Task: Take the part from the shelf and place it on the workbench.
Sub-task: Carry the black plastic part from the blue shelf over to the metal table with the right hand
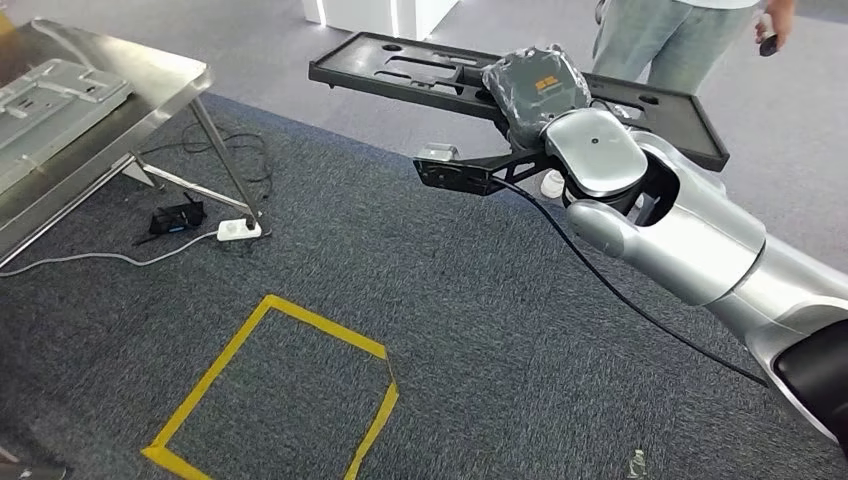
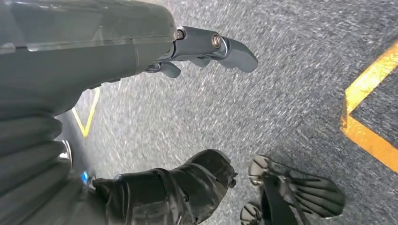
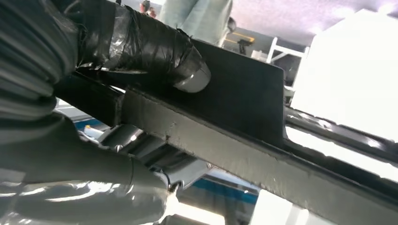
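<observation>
A long flat black part (image 1: 420, 70) with cut-outs hangs level in the air over the carpet, gripped near its middle by my right hand (image 1: 535, 90), which is wrapped in a dark cover. Up close in the right wrist view, the taped thumb (image 3: 155, 51) presses on the part's flat face (image 3: 244, 93) while its edge bar runs beneath. The metal workbench (image 1: 150, 75) stands at the far left, with grey metal panels lying on it. My left hand (image 2: 206, 49) hangs over the carpet with its fingers apart and nothing in it.
A person in light trousers (image 1: 660, 40) stands just behind the part. Yellow tape (image 1: 290, 380) marks a square on the grey carpet. A white power strip (image 1: 240, 230), a black adapter and cables lie by the workbench's legs. White cabinets stand at the far back.
</observation>
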Available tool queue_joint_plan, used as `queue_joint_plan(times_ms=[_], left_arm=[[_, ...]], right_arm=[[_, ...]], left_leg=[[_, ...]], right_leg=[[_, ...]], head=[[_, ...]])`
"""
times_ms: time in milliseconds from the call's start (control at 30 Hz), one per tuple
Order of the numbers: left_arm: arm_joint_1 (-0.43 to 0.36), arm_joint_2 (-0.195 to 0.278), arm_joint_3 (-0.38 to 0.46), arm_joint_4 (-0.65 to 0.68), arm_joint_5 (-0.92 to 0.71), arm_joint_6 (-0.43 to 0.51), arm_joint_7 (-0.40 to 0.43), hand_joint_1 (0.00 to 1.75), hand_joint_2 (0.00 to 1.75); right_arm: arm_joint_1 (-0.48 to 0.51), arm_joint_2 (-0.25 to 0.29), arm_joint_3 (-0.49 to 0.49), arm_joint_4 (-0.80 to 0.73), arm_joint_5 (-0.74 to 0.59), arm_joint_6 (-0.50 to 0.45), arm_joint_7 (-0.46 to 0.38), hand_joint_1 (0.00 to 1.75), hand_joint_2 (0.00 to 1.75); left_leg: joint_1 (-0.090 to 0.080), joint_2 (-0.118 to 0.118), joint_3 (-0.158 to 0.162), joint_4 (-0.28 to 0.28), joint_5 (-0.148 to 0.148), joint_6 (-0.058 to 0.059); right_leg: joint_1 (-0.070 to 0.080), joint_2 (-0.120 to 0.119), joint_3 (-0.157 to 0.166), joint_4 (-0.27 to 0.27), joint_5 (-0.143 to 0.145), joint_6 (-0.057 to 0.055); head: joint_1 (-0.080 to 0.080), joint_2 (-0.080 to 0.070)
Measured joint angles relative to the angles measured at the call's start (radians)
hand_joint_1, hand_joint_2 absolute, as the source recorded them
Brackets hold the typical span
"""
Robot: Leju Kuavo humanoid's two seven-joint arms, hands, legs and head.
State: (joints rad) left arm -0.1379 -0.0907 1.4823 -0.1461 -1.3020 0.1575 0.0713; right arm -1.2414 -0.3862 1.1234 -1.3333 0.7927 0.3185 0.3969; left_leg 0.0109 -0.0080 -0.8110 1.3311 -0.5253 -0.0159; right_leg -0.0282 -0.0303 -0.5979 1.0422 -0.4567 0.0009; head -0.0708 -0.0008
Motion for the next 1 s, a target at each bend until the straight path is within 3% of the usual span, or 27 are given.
queue_joint_plan(times_ms=[33, 67, 133, 167, 233, 333, 433, 500, 567, 600, 633, 667, 733, 800, 867, 900, 933, 1000], left_arm=[[0.0, -0.001, 0.0, 0.0, 0.0, 0.0, 0.0, 0.0, 1.75], [0.0, -0.001, 0.0, 0.0, 0.0, 0.0, 0.0, 0.0, 1.75], [0.0, -0.002, 0.0, 0.0, 0.0, 0.0, 0.0, 0.0, 1.75], [-0.001, -0.002, 0.0, 0.0, 0.0, 0.0, -0.001, 0.0, 1.75], [-0.004, -0.002, 0.0, 0.0, 0.003, -0.001, -0.008, 0.0, 1.75], [-0.002, -0.001, 0.0, -0.001, 0.009, -0.004, -0.026, 0.0, 1.75], [-0.001, 0.0, 0.0, -0.001, 0.01, -0.004, -0.03, 0.0, 1.75], [0.001, 0.0, 0.0, -0.001, 0.012, -0.005, -0.033, 0.0, 1.75], [-0.003, 0.0, 0.0, -0.001, 0.009, -0.005, -0.04, 0.0, 1.75], [-0.005, 0.0, 0.0, -0.001, 0.007, -0.005, -0.041, 0.0, 1.75], [-0.007, 0.0, 0.0, -0.001, 0.004, -0.005, -0.039, 0.0, 1.75], [-0.006, 0.0, 0.0, -0.001, 0.002, -0.004, -0.032, 0.0, 1.75], [-0.004, 0.0, 0.0, -0.001, 0.0, -0.003, -0.02, 0.0, 1.75], [-0.002, 0.001, 0.0, -0.001, 0.0, -0.002, -0.013, 0.0, 1.75], [0.001, 0.0, 0.0, -0.001, 0.0, -0.002, -0.011, 0.0, 1.75], [0.004, -0.001, 0.0, 0.0, 0.0, -0.002, -0.011, 0.0, 1.75], [0.005, -0.002, 0.0, 0.0, 0.0, -0.002, -0.012, 0.0, 1.75], [0.002, -0.003, 0.0, 0.0, 0.0, -0.001, -0.013, 0.0, 1.75]], right_arm=[[0.0, 0.001, 0.0, 0.0, 0.0, 0.0, 0.0, 1.75, 1.75], [0.0, 0.001, 0.0, 0.0, 0.0, 0.0, -0.001, 1.75, 1.75], [-0.005, 0.002, 0.0, 0.0, 0.0, 0.0, -0.001, 1.75, 1.75], [-0.009, 0.003, 0.0, 0.001, 0.0, 0.0, -0.001, 1.75, 1.75], [-0.017, 0.004, 0.0, 0.003, 0.0, -0.001, -0.001, 1.75, 1.75], [-0.014, 0.01, 0.0, 0.006, -0.002, -0.004, -0.003, 1.75, 1.75], [-0.011, 0.012, 0.0, 0.007, -0.003, -0.005, -0.003, 1.75, 1.75], [-0.009, 0.012, 0.0, 0.008, -0.003, -0.006, -0.004, 1.75, 1.75], [-0.001, 0.012, 0.0, 0.015, -0.004, -0.013, -0.008, 1.75, 1.75], [0.005, 0.012, 0.0, 0.019, -0.005, -0.017, -0.012, 1.75, 1.75], [0.011, 0.012, 0.0, 0.023, -0.005, -0.021, -0.016, 1.75, 1.75], [0.015, 0.013, 0.0, 0.026, -0.006, -0.022, -0.019, 1.75, 1.75], [0.017, 0.013, 0.001, 0.03, -0.006, -0.028, -0.023, 1.75, 1.75], [0.021, 0.016, 0.001, 0.036, -0.006, -0.033, -0.025, 1.75, 1.75], [0.023, 0.021, 0.002, 0.039, -0.006, -0.035, -0.028, 1.75, 1.75], [0.023, 0.024, 0.002, 0.041, -0.006, -0.036, -0.029, 1.75, 1.75], [0.021, 0.027, 0.002, 0.042, -0.006, -0.037, -0.029, 1.75, 1.75], [0.02, 0.031, 0.002, 0.045, -0.006, -0.041, -0.029, 1.75, 1.75]], left_leg=[[0.003, 0.002, -0.001, -0.004, 0.009, -0.002], [0.005, 0.006, 0.017, -0.043, 0.034, -0.003], [0.006, 0.037, 0.083, -0.173, 0.098, -0.004], [0.0, 0.058, 0.112, -0.231, 0.114, -0.002], [-0.014, 0.078, 0.136, -0.286, 0.118, 0.009], [-0.016, 0.048, 0.147, -0.303, 0.119, 0.03], [-0.01, 0.04, 0.155, -0.311, 0.122, 0.036], [-0.011, 0.034, 0.158, -0.315, 0.122, 0.037], [-0.012, -0.003, 0.163, -0.316, 0.12, 0.048], [-0.011, -0.027, 0.164, -0.315, 0.118, 0.053], [-0.01, -0.054, 0.164, -0.31, 0.114, 0.056], [-0.008, -0.073, 0.164, -0.303, 0.11, 0.052], [-0.005, -0.104, 0.155, -0.283, 0.1, 0.04], [0.0, -0.133, 0.14, -0.274, 0.098, 0.027], [0.007, -0.154, 0.13, -0.278, 0.103, 0.015], [0.006, -0.139, 0.126, -0.273, 0.101, 0.01], [0.004, -0.109, 0.117, -0.253, 0.092, 0.006], [0.0, -0.032, 0.071, -0.157, 0.051, 0.001]], right_leg=[[0.0, -0.014, 0.002, 0.0, -0.002, 0.0], [0.001, -0.027, 0.004, 0.0, -0.005, 0.001], [0.002, -0.052, 0.01, 0.0, -0.012, 0.006], [0.005, -0.062, 0.012, 0.001, -0.016, 0.01], [0.01, -0.084, 0.016, -0.002, -0.021, 0.021], [0.009, -0.111, 0.026, -0.011, -0.029, 0.039], [0.006, -0.109, 0.026, -0.01, -0.034, 0.045], [0.004, -0.08, 0.025, 0.002, -0.042, 0.044], [0.005, -0.01, -0.054, 0.145, -0.09, 0.042], [0.006, 0.016, -0.094, 0.202, -0.098, 0.041], [0.005, 0.033, -0.123, 0.231, -0.089, 0.041], [0.001, 0.042, -0.108, 0.179, -0.048, 0.042], [-0.01, 0.091, -0.065, 0.069, 0.004, 0.045], [-0.011, 0.12, -0.048, 0.032, 0.004, 0.042], [-0.006, 0.095, -0.042, 0.024, 0.005, 0.03], [-0.005, 0.081, -0.036, 0.019, 0.006, 0.023], [-0.005, 0.067, -0.029, 0.013, 0.007, 0.017], [0.001, 0.038, -0.016, 0.005, 0.004, 0.006]], head=[[0.0, 0.0], [0.0, 0.0], [0.0, 0.0], [0.0, 0.0], [0.0, 0.0], [0.0, 0.0], [0.0, 0.0], [0.003, 0.0], [0.007, 0.0], [0.008, 0.0], [0.009, 0.0], [0.009, 0.0], [0.008, 0.0], [0.007, 0.0], [0.008, 0.0], [0.006, 0.0], [0.004, 0.0], [-0.002, 0.0]])
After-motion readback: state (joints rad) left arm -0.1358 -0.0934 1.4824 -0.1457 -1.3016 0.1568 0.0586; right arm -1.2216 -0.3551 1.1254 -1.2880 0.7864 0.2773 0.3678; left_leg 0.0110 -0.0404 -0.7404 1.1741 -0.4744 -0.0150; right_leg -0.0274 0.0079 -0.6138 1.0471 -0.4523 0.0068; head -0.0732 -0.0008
